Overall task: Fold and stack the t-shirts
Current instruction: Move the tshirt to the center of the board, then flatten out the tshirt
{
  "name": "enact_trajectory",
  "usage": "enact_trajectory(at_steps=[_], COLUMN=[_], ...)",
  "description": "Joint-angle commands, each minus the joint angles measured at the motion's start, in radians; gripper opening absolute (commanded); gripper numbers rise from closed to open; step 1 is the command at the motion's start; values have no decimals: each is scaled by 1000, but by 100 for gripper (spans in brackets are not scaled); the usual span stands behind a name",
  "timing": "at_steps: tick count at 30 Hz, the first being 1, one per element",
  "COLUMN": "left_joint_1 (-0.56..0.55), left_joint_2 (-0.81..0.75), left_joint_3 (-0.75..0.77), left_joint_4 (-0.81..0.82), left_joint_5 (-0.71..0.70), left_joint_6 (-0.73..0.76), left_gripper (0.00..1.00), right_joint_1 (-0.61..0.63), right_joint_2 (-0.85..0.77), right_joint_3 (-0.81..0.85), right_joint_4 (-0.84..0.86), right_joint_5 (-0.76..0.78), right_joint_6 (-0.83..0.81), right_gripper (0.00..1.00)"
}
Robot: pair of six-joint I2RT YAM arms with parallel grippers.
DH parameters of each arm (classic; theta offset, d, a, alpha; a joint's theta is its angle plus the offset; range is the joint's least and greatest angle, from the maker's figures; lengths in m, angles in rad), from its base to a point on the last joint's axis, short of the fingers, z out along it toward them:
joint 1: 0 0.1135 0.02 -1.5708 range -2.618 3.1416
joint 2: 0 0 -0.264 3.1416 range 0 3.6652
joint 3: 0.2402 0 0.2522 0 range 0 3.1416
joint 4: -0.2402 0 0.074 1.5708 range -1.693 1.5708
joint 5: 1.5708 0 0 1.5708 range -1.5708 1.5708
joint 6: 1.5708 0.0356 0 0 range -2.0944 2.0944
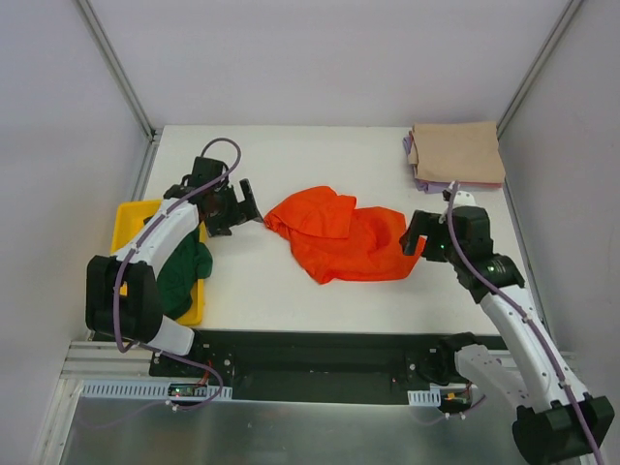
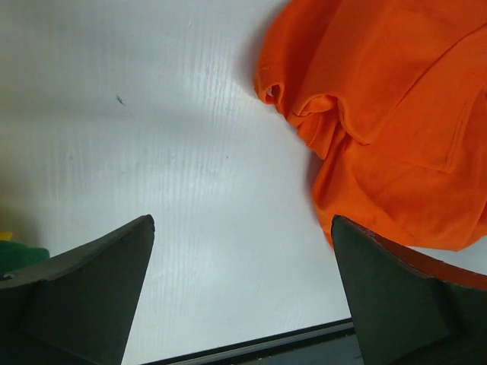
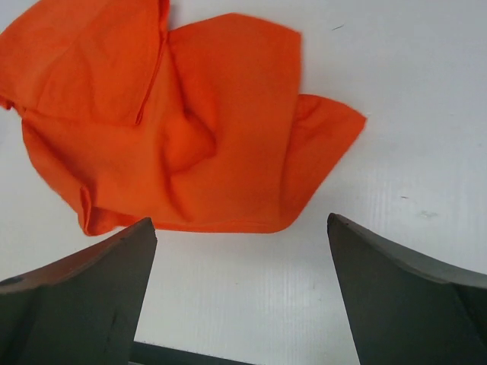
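Left arm: reaches forward from its base and bends over the yellow tray, wrist pointing toward the orange shirt. Left gripper sits just off the shirt's left edge. In the left wrist view the left gripper has its jaws spread wide with only bare table between them; nothing held. The orange shirt lies ahead and to the right of the fingers, and its lower hem runs behind the right-hand finger.

Right arm: extends up from its base, elbow bent, wrist turned toward the shirt's right edge. Right gripper is just beside the cloth; contact cannot be told from the top view. In the right wrist view the right gripper is also spread wide and empty, with the orange shirt lying ahead of the fingertips.

Orange shirt: crumpled in a loose heap, unfolded, several creases and overlapping flaps, mid-table.

Green shirt: bunched in the tray, left of the orange shirt, partly under the left arm.

Tan shirt: folded flat at the far right corner, well apart from the orange shirt, lying on top of a purple shirt of which only the edges show.
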Motion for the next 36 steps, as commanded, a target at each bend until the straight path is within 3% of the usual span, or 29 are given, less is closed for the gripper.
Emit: enact_trajectory(at_steps=[1,5,10,16,22,29,36], left_joint_1=[-16,-56,-215,-396,-507,-548,-559], left_joint_2=[-21,-28,25,279,508,672,722], left_joint_3=[-22,-5,110,338,551,717,754], left_joint_4=[30,56,72,70,35,-88,-112], left_joint_5=[1,48,83,111,92,-98,-132], left_joint_6=[-48,-10,97,133,138,101,82], left_gripper=[99,99,99,99,98,79,57], right_joint_1=[86,114,110,59,16,-4,-13], right_joint_2=[97,180,235,227,141,74,86], right_joint_3=[35,49,34,-8,-67,-123,-141], right_joint_4=[65,21,-21,-47,-55,-55,-56], right_joint_5=[-97,44,170,231,271,279,268], right_joint_6=[23,113,212,267,253,200,170], right_gripper=[96,96,96,96,96,96,96])
